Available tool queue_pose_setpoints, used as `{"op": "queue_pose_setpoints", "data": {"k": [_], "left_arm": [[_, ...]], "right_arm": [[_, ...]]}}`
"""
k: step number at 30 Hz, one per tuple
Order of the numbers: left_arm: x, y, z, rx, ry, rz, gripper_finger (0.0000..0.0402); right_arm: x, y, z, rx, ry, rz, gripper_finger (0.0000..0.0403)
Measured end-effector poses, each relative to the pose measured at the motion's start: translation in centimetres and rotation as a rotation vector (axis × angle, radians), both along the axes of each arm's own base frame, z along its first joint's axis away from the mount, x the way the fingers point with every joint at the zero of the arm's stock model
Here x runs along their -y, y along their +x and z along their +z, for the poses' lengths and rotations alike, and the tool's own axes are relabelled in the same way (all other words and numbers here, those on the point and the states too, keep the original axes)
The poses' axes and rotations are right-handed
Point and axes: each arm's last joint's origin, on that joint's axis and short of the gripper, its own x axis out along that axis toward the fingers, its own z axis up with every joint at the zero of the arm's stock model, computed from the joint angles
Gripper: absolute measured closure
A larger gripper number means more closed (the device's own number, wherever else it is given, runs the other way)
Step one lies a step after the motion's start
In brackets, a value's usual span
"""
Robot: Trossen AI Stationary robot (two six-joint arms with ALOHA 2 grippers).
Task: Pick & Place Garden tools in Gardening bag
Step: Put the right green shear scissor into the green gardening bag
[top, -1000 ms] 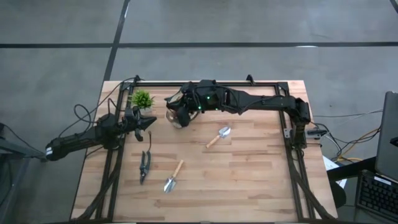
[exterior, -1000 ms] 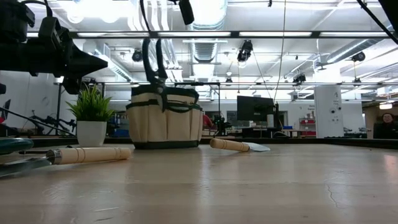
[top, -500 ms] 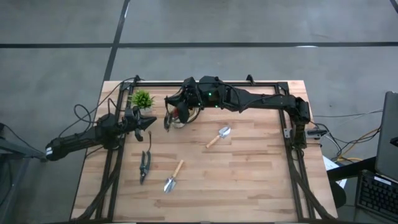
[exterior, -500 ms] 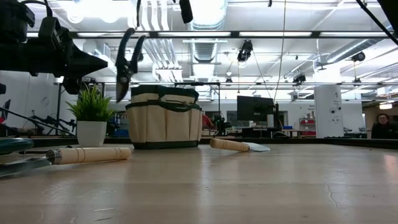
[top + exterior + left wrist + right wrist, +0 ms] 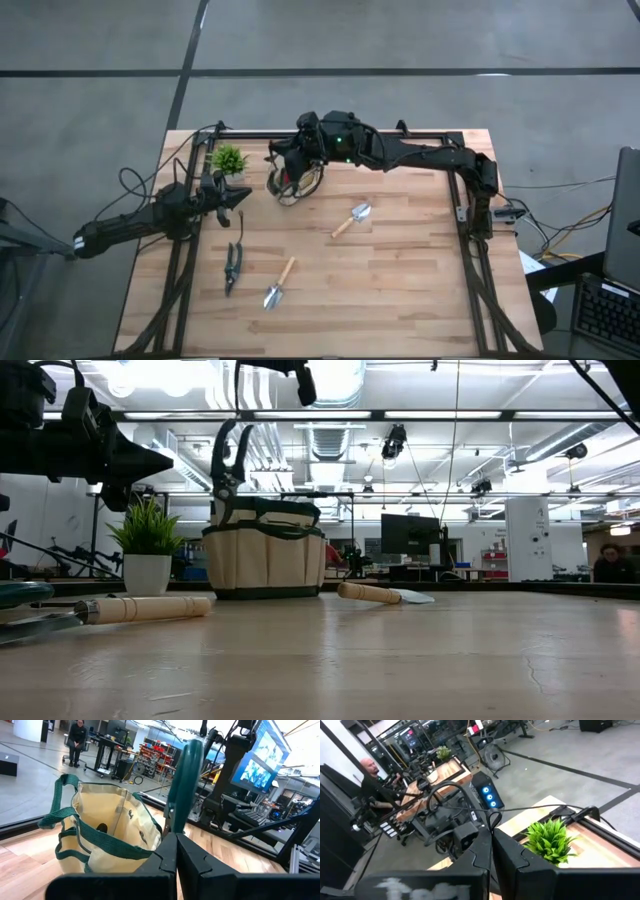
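Gardening bag upright, pruning shears held above by right gripper

An industrial robotics lab: exposed ceiling ducts at the frame's top, a monitor mid-frame, parts shelves at upper centre, concrete floor across the top.

I see a light wooden plank table on a grey concrete floor crossed by dark seams. Beyond the table's far edge, white ceiling ducts and strip lights hang over workbenches, a dark monitor and a white pillar.
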Motion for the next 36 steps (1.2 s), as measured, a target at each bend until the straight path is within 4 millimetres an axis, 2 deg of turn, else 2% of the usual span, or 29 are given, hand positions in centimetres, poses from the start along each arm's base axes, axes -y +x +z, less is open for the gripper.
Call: {"op": "queue_pose_setpoints", "data": {"k": [13, 24, 36], "left_arm": [[0.0, 0.0, 0.0, 0.0, 0.0, 0.0, 0.0396], [0.0, 0.0, 0.0, 0.0, 0.0, 0.0, 0.0396], [0.0, 0.0, 0.0, 0.0, 0.0, 0.0, 0.0396]], "right_arm": [[0.5, 1.5, -1.2, 0.067, 0.015, -0.008, 0.0395], [0.7, 1.3, 0.3, 0.136, -0.041, -0.035, 0.0395], [0.4, 1.4, -0.1, 0.067, -0.169, -0.059, 0.0395]]}}
